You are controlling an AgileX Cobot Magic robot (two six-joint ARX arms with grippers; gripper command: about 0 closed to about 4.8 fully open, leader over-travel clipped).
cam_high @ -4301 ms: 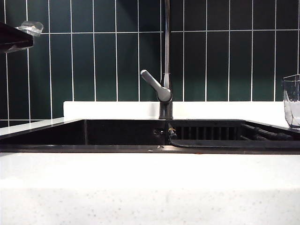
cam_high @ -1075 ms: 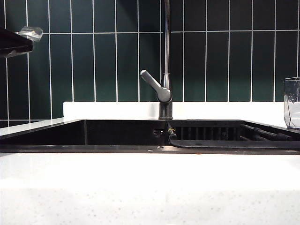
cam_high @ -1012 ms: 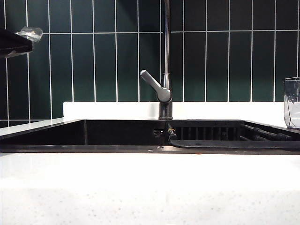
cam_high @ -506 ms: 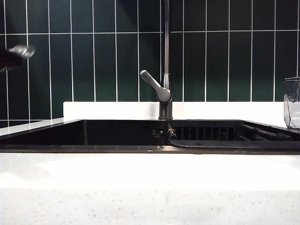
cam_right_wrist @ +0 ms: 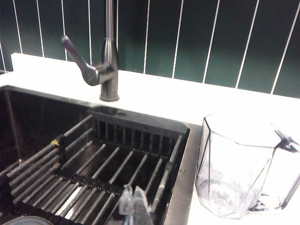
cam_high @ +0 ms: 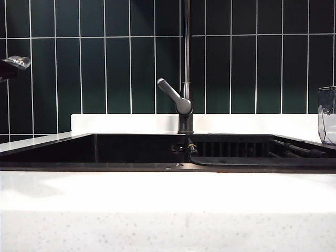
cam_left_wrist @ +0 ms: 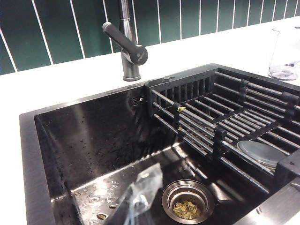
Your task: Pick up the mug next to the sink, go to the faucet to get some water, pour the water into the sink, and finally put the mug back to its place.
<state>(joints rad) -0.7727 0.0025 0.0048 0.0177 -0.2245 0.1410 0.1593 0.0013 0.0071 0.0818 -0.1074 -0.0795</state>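
Observation:
The mug (cam_right_wrist: 233, 165), clear faceted glass, stands upright on the white counter just beyond the sink's right rim; it also shows at the exterior view's right edge (cam_high: 327, 114). The faucet (cam_high: 185, 79) rises behind the sink (cam_high: 63, 149), its lever angled to the left. My left gripper (cam_high: 16, 63) hangs high at the far left, fingertips together and holding nothing; its wrist view shows it (cam_left_wrist: 140, 192) over the basin near the drain. My right gripper (cam_right_wrist: 133, 202) is shut and empty over the ribbed rack (cam_right_wrist: 93, 164), apart from the mug. It is out of the exterior view.
A drain strainer (cam_left_wrist: 187, 202) with green scraps sits in the basin floor. A dark ribbed rack (cam_left_wrist: 225, 126) spans the sink's right half. The clear part right beside the mug is its handle. White speckled counter (cam_high: 168, 210) runs along the front; green tiles cover the wall behind.
In the exterior view my left gripper has sunk lower and drawn back toward the left edge. Mug, faucet and sink have stayed put.

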